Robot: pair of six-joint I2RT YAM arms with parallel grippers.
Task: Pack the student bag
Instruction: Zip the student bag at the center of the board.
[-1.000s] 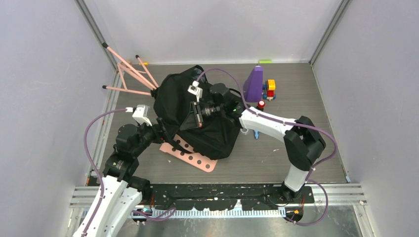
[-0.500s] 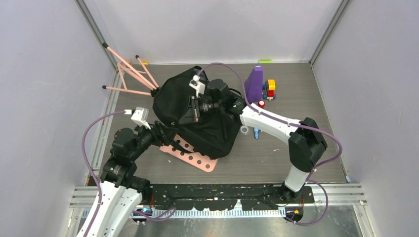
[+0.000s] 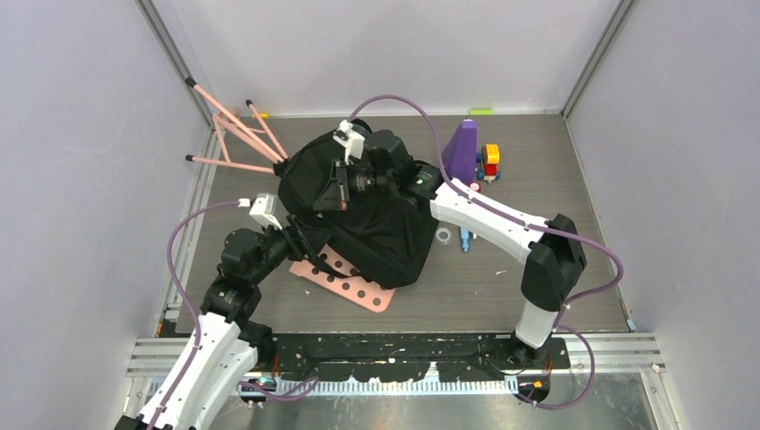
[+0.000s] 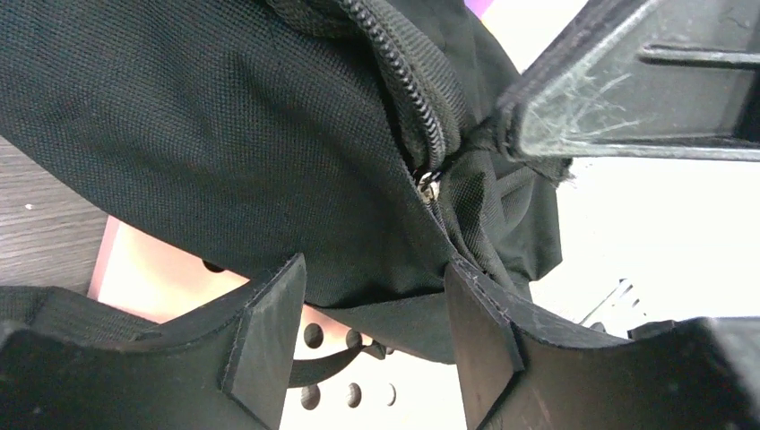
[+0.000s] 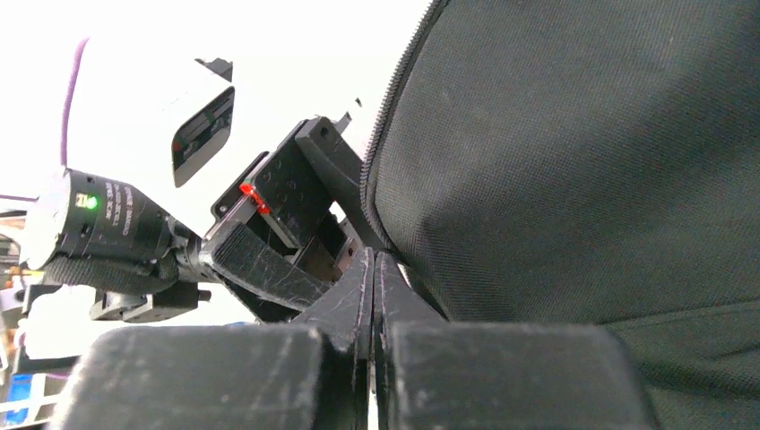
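**Black backpack between two pairs of jaws**

The large black soft fabric backpack [image 3: 381,233] is lying in the middle of the grey wood-pattern surface [image 3: 547,188]. It is partly covering a pink perforated flat board [image 3: 363,291].

The right jaws are pressing together on top of the backpack's far-left part. In the left wrist view they are pinching a fold of fabric right beside the zipper [image 4: 421,107], and the cloth is drawing taut toward them. The left jaws are standing spread at the backpack's near-left edge. A hanging fold of fabric is sitting in the gap between the two dark fingers [image 4: 269,331]; I cannot tell if the pads are touching it.

The backpack's long axis is running diagonally, from far left to near right, with the far-left end raised. Which end is its top, I cannot tell.

There is one backpack and one board. At the far right, one purple cone-shaped object [image 3: 462,150] and a small group of coloured blocks [image 3: 489,162] are standing. One clear ring [image 3: 444,235] is lying just beside the backpack.
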